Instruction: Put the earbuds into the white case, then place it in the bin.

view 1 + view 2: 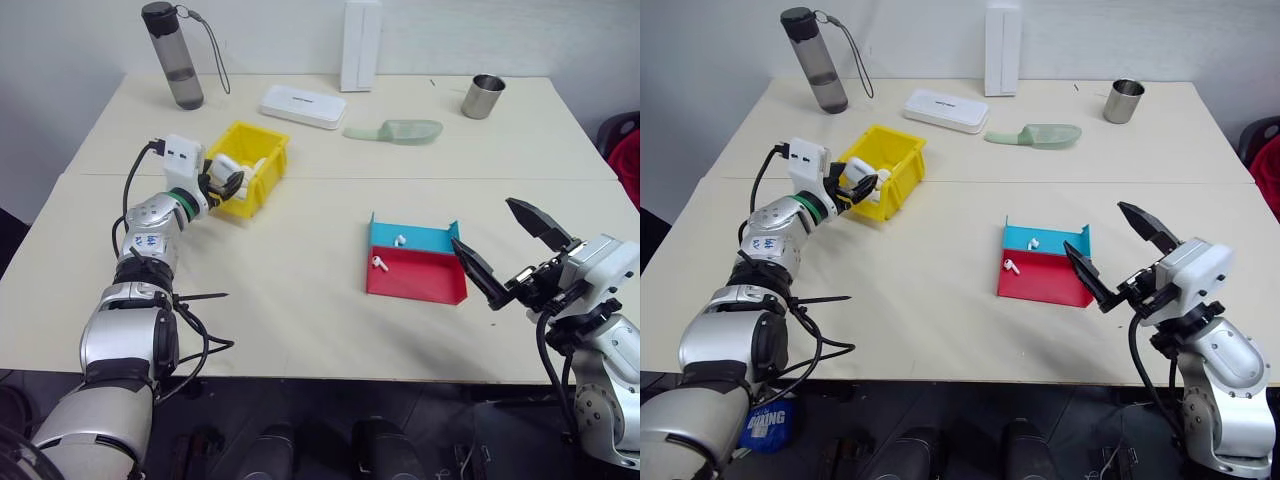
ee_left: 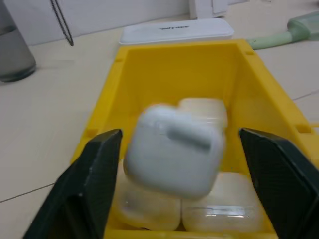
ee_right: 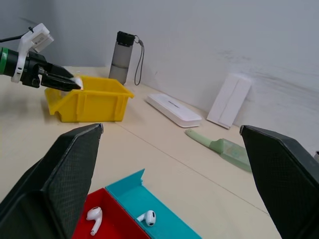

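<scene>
The left gripper (image 2: 174, 199) hangs wide open over the yellow bin (image 2: 164, 74), the white case (image 2: 174, 149) loose between its fingers, apparently dropping in. Two earbuds (image 3: 119, 218) lie in the red-and-blue tray just ahead of the empty, wide-open right gripper (image 3: 164, 189); they seem unloaded, but drawing the left arm back from the bin comes next.

The bin (image 1: 262, 150) under the left gripper (image 1: 226, 185) is bright yellow, and the case (image 2: 174, 153) between that gripper's black cross-hatched fingers (image 2: 94, 169) is glossy white, above pale translucent cases (image 2: 219, 209). Just ahead of the right gripper (image 1: 1120, 252), whose fingers are equally black, the tray (image 1: 415, 275) is half red, half turquoise-blue, each half holding a white earbud (image 3: 147, 217). Beyond the bin are a smoky grey bottle (image 1: 173, 55), a white box (image 1: 302, 106) and a pale green scoop (image 1: 398, 131).
</scene>
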Controlling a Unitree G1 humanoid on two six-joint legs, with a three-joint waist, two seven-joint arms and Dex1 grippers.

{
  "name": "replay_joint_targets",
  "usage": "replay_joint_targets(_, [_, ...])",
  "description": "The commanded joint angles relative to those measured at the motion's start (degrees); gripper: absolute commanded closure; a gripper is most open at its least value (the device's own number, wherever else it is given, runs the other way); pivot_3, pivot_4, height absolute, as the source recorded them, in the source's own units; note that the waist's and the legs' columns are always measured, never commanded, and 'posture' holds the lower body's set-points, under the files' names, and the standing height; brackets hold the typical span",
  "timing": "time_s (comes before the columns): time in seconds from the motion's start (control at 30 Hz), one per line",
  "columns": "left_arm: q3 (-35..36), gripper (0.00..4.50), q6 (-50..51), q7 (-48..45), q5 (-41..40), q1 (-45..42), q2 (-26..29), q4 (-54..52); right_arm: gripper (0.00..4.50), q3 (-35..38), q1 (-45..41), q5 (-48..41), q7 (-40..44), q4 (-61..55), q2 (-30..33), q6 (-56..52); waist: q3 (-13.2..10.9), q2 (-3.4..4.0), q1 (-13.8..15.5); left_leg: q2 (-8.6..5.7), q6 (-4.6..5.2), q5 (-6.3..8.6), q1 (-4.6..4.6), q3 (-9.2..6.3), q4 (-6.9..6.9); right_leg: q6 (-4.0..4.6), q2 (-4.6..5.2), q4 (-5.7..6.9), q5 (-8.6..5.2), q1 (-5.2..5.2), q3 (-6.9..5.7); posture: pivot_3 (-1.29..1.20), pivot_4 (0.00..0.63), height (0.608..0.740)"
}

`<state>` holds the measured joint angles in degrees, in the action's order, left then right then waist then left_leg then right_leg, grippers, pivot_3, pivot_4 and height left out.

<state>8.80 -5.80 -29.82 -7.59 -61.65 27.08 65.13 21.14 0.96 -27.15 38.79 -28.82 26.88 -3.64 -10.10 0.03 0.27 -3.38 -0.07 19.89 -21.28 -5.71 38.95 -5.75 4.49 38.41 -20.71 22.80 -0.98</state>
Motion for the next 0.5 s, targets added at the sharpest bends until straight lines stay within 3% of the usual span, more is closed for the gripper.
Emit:
replay_joint_targets(0.03, [1.2, 0.03, -1.4, -7.3, -2.2, 0.3, 1.6, -5.3, 0.00, 1.0, 0.6, -1.1, 1.3, 0.0, 1.6, 1.4, 0.0, 0.00, -0.1, 0.00, 0.00, 0.00, 0.00, 0.00, 0.01, 0.00, 0.01, 0.03, 0.00, 0.00, 0.01, 0.00, 0.150, 0.740])
replay_joint_targets(0.1, [2.1, 0.03, -0.2, -11.4, -4.4, 3.4, 2.8, -11.5, 0.00, 1.4, 0.7, -2.4, 2.9, 0.7, 2.8, 0.9, 0.0, 0.00, -0.3, 0.00, 0.00, 0.00, 0.00, -0.01, 0.02, 0.00, 0.01, 0.04, 0.00, 0.00, 0.04, 0.00, 0.150, 0.740])
replay_joint_targets(0.2, [3.9, 0.03, 6.2, -21.6, -10.8, 14.3, 7.6, -30.1, 0.00, 2.3, 1.1, -5.3, 9.2, 3.0, 7.0, 0.6, 0.0, 0.01, -1.3, 0.04, 0.00, 0.00, 0.03, 0.00, -0.05, 0.00, -0.01, 0.00, 0.00, 0.01, 0.16, 0.00, 0.150, 0.740])
replay_joint_targets(0.33, [9.1, 0.03, 17.0, -37.6, -22.6, 37.1, 18.6, -56.3, 0.00, 2.8, 2.4, -6.3, 21.4, 8.7, 14.1, 3.3, 0.0, 0.01, -2.6, 0.08, -0.01, 0.01, 0.20, -0.10, -0.40, 0.01, -0.11, -0.16, 0.00, 0.07, 0.47, 0.00, 0.150, 0.740])
replay_joint_targets(0.4, [13.2, 0.03, 18.7, -38.5, -23.6, 47.4, 21.9, -63.8, 0.00, 3.4, 2.3, -6.2, 25.8, 12.6, 16.3, 5.2, 0.0, 0.01, -2.9, 0.10, -0.01, 0.01, 0.25, -0.10, -0.47, 0.01, -0.11, -0.35, 0.00, 0.05, 0.55, 0.00, 0.150, 0.740])
replay_joint_targets(0.5, [19.1, 0.03, 15.4, -37.3, -21.5, 59.5, 22.5, -70.7, 0.00, 3.5, 1.9, -5.6, 32.0, 18.1, 19.0, 8.7, 0.0, 0.02, -1.3, 0.09, 0.00, 0.00, 0.56, -0.10, -0.51, 0.03, -0.06, -0.74, -0.01, -0.31, 0.61, 0.00, 0.150, 0.740])
